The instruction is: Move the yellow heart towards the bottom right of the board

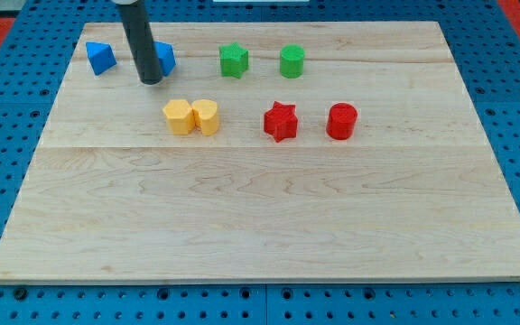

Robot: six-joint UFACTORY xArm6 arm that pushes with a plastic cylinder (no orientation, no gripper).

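The yellow heart (207,116) lies left of the board's middle, touching a yellow hexagon-like block (179,116) on its left. My tip (151,81) rests on the board above and to the left of both yellow blocks, apart from them. The rod partly hides a blue block (166,59) just behind it.
A blue triangle-like block (100,58) sits at the top left. A green star (233,60) and a green cylinder (292,60) sit at the top middle. A red star (280,121) and a red cylinder (341,120) lie right of the heart. The wooden board (269,217) lies on a blue pegboard.
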